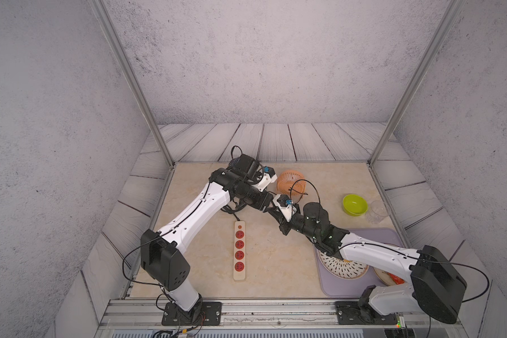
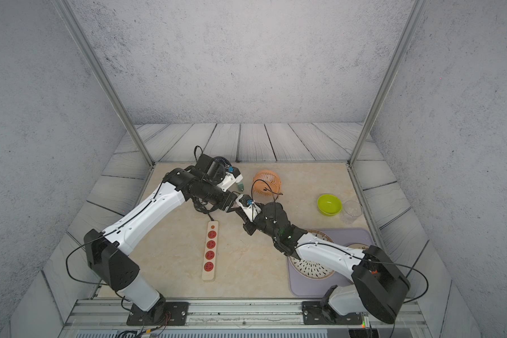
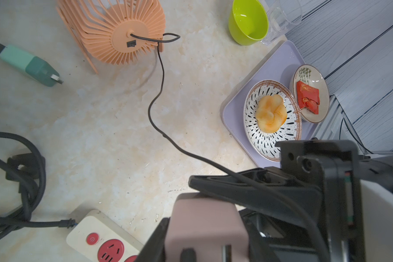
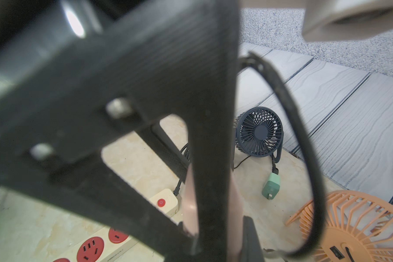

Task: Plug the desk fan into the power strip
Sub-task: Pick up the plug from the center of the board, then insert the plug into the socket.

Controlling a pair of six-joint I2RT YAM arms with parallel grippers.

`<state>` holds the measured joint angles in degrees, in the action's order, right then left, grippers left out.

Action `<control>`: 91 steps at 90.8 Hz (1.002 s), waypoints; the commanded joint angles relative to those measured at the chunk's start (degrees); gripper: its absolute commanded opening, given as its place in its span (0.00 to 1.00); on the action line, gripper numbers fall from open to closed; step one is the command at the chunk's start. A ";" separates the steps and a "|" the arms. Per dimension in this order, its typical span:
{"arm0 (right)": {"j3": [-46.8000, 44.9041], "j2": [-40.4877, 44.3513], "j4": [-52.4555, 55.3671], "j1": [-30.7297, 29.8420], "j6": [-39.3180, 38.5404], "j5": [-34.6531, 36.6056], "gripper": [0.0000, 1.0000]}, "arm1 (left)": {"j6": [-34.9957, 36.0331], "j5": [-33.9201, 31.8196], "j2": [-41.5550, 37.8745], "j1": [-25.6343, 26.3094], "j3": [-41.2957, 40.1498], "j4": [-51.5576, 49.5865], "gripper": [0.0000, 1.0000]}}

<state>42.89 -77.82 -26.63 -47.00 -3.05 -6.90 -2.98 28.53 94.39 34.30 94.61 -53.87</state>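
Observation:
The orange desk fan [image 1: 290,181] [image 3: 114,29] stands at the back of the table. Its thin black cord [image 3: 156,102] runs to a pink plug [image 3: 204,222] [image 4: 188,199]. Both grippers meet on that plug, just right of the power strip's button end. My left gripper [image 3: 204,240] has a black jaw pressed against each side of the plug. My right gripper [image 4: 213,226] is shut on the same plug, with one finger [image 3: 247,188] lying across its top. The cream power strip [image 1: 239,251] [image 3: 93,236] lies lengthwise with its red sockets bare.
A dark blue fan [image 4: 259,131] and its green plug [image 3: 32,65] sit at the back left. The strip's thick black cord [image 3: 27,170] is coiled there. A green bowl [image 1: 354,204], a clear cup [image 1: 378,212] and a lilac tray [image 1: 349,286] with two plates are on the right.

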 commanded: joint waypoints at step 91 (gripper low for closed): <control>-13.63 40.73 33.70 1.02 -0.79 26.51 0.99 | 71.35 -6.08 -4.47 -11.09 -11.00 -18.32 0.00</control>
<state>29.45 -36.91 4.67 -46.15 -4.51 15.53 59.31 24.03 88.01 23.49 85.93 -68.03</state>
